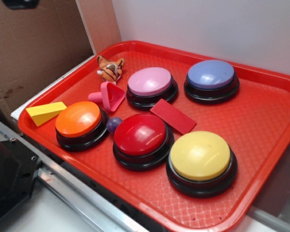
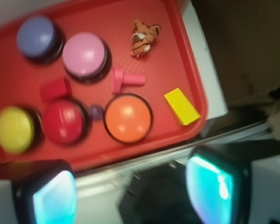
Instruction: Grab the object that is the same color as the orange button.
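Plush tiger toy (image 2: 144, 37) lay on the red tray (image 2: 18, 149), far ahead of the claw (image 2: 133, 186) and slightly right; soft, light, best pinched across its body. Claw stood wide, empty.

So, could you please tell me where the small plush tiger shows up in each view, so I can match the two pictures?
Exterior: the plush tiger lies at the tray's far left corner, left of the pink button.
Wrist: the tiger is at upper centre-right, right of the pink button.
Shared landmark: the orange button, with the pink toy bolt between it and the tiger.
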Available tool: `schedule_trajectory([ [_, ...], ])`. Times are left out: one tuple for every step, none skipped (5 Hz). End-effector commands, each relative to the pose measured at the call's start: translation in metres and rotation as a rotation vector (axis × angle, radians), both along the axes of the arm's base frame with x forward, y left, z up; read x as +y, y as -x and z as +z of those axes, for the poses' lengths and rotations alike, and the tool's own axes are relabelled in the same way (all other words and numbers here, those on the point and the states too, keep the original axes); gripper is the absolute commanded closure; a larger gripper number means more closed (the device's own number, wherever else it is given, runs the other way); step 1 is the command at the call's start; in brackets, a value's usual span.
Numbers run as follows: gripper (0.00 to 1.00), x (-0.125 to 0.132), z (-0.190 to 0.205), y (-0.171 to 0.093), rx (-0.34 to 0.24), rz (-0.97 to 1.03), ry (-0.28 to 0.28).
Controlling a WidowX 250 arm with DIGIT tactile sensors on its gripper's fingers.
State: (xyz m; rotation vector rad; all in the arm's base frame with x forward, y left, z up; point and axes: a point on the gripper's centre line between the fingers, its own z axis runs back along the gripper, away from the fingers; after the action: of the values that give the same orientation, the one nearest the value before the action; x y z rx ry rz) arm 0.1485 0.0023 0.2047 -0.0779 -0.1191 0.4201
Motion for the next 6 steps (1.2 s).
schedule_trajectory([
  [0.00, 0.050, -0.068, -0.060, -0.016, 0.491, -0.026],
  [0.00, 0.062, -0.094, -0.080, -0.098, 0.616, -0.064],
  [0.00, 0.069, -0.122, -0.097, -0.149, 0.643, -0.080],
  [0.00, 0.068, -0.141, -0.112, -0.154, 0.599, -0.039],
  [0.00, 0.066, -0.168, -0.134, -0.137, 0.540, 0.011],
  [0.00, 0.066, -0.178, -0.148, -0.123, 0.517, 0.056],
])
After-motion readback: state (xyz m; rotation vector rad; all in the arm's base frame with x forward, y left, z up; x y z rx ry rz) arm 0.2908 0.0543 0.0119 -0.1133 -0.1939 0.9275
